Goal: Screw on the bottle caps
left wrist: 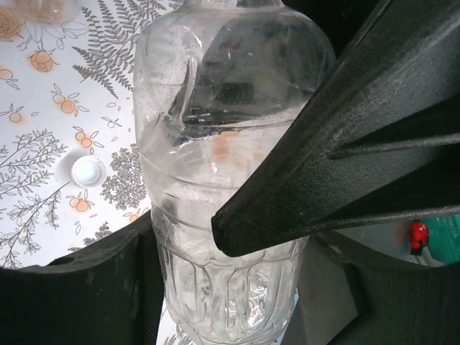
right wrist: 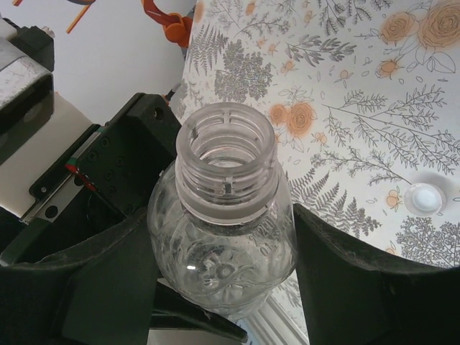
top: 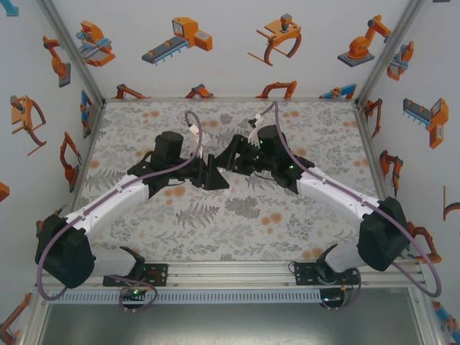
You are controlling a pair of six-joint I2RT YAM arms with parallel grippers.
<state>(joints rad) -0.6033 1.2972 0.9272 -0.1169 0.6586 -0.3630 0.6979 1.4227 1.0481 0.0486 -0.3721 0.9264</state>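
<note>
Up top: left gripper (top: 210,176) and right gripper (top: 233,158) nose to nose over mid table (top: 215,223); on to the left wrist: left gripper clamped on the lower body of a clear bottle (left wrist: 215,158), white cap (left wrist: 89,171) loose on the table nearby; over to the right wrist: right gripper pinched snug round the shoulder, threaded neck (right wrist: 226,144) open, no cap on yet; best to free one gripper, fetch that cap, seat it square, then twist gently.

A robot lab booth: aluminium frame (top: 72,47), robot-patterned walls (top: 230,72), floral tablecloth (top: 230,223).
</note>
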